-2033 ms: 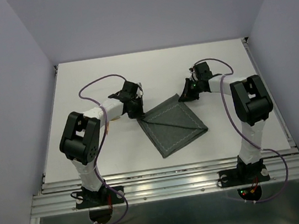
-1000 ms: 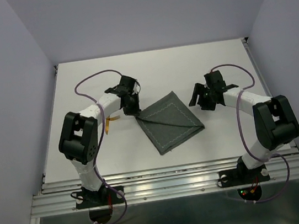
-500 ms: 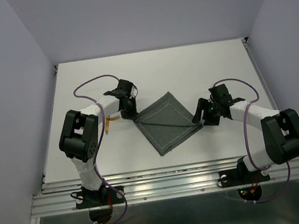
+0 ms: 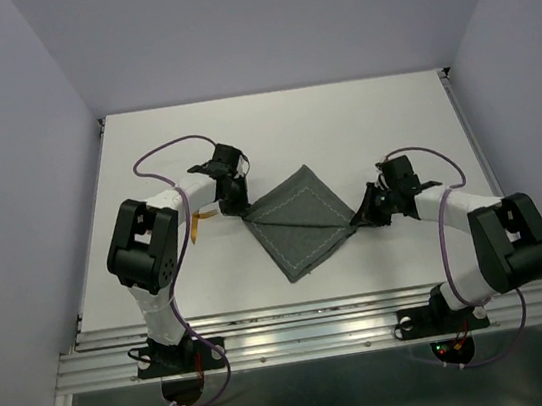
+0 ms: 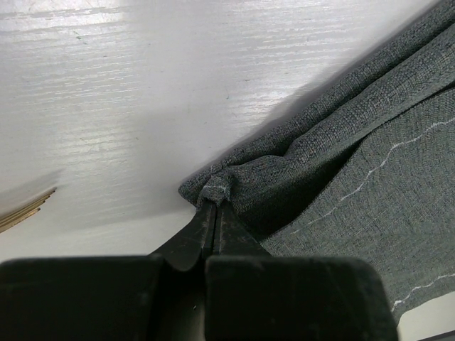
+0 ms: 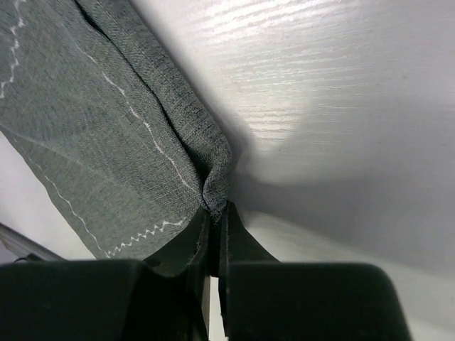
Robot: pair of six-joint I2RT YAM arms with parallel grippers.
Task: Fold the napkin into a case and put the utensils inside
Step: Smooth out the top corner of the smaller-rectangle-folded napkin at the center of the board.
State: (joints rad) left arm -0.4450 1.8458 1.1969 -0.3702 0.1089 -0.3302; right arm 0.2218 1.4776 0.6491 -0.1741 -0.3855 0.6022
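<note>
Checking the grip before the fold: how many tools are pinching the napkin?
2. The left tool pinches the napkin's left corner; the right tool pinches its right corner.

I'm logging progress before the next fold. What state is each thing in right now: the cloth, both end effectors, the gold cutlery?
napkin: folded in layers, lying on the table, pinched at two opposite corners.
left end effector: shut on the napkin's left corner.
right end effector: shut on the napkin's right corner.
utensils: lying outside the napkin, only partly in view.
</note>
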